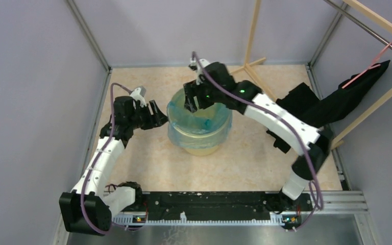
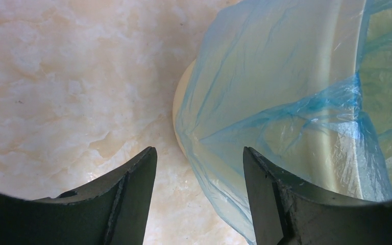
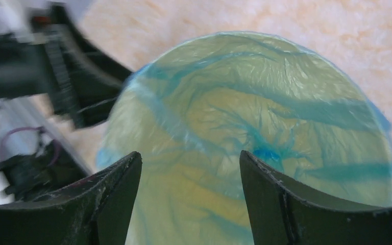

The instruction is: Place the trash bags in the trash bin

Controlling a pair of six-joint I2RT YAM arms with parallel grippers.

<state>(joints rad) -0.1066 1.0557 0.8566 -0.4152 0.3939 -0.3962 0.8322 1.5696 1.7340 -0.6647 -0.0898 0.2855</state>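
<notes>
Marbled table (image 1: 132, 168); blue bag (image 1: 210, 122) inside and over yellow bin (image 1: 204, 149)

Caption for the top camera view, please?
Left gripper beside, right gripper above a yellow bin lined with a blue bag.

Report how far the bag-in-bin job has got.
Done: the light-blue bag lines the bin, its edge folded over the rim and down the sides. In hand: nothing; the left gripper is open beside the bin, the right gripper open above its mouth. Left: perhaps only tidying the film.
</notes>
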